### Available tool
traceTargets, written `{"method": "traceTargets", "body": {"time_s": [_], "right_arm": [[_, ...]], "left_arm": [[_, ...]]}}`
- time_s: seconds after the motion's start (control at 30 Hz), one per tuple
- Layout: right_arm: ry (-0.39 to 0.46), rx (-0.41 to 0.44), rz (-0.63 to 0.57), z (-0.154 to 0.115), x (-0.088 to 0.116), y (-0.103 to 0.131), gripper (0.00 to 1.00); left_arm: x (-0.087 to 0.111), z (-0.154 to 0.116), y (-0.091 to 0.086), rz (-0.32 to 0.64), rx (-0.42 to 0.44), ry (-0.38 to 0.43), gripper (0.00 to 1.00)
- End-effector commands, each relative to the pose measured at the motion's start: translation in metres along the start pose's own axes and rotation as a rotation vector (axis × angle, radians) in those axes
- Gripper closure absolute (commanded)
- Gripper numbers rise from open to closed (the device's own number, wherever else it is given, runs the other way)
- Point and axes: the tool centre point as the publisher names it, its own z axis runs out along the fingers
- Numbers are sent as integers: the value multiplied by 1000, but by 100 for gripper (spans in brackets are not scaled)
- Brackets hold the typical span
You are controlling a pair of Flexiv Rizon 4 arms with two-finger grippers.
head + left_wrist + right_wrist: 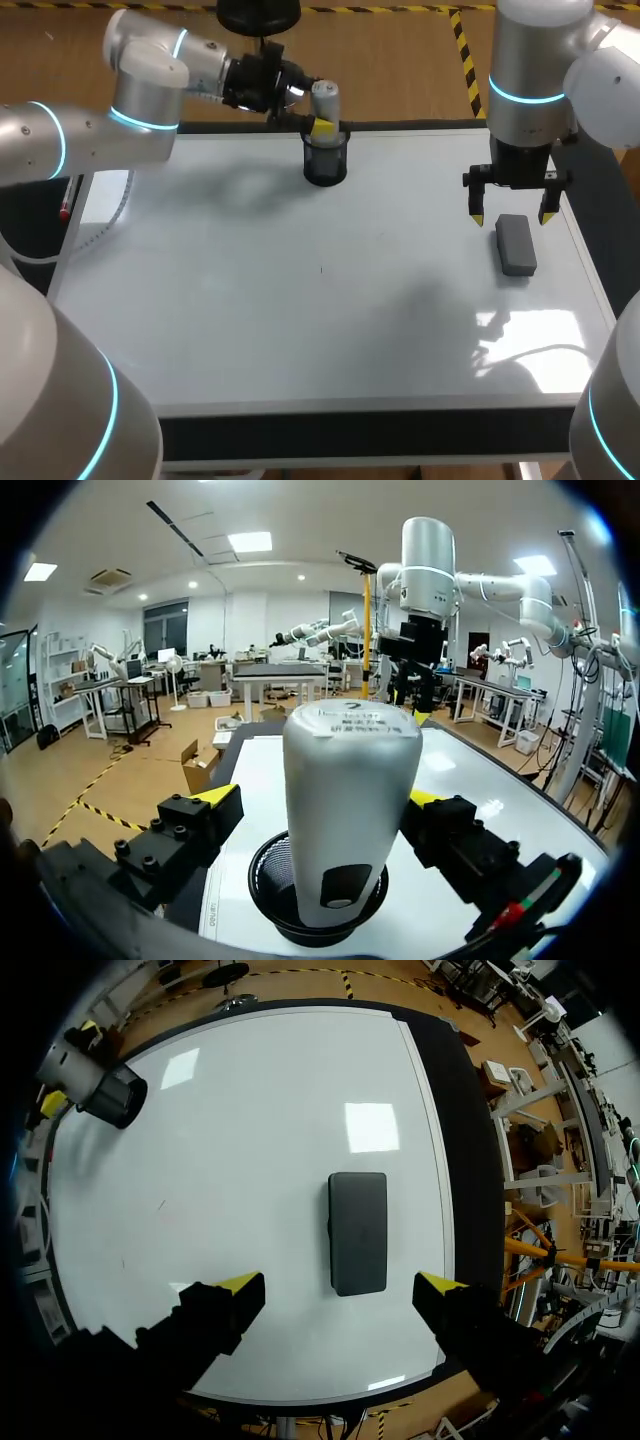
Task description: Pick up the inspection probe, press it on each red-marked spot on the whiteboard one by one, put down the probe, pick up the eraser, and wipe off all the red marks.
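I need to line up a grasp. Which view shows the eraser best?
The right wrist view: the eraser lies whole, ahead of the open right hand. The head view shows the eraser smaller, beside that hand. The left wrist view doesn't show it.

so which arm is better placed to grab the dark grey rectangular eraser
right: the right gripper hangs open above the eraser, while the left gripper is across the whiteboard at the silver probe in its black cup

Black mesh cup (325, 167), far edge
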Motion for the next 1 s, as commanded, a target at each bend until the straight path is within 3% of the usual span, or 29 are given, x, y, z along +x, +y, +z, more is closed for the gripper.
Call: {"method": "traceTargets", "body": {"time_s": [0.03,0.5,1.0], "right_arm": [[0,-2,-1,-1,-1,-1,0],[0,-2,-1,-1,-1,-1,0],[0,-2,-1,-1,-1,-1,0]], "left_arm": [[1,-5,-9,9,-4,0,0],[2,-18,-13,21,-8,4,0],[-4,-57,-21,45,1,-26,0]]}}
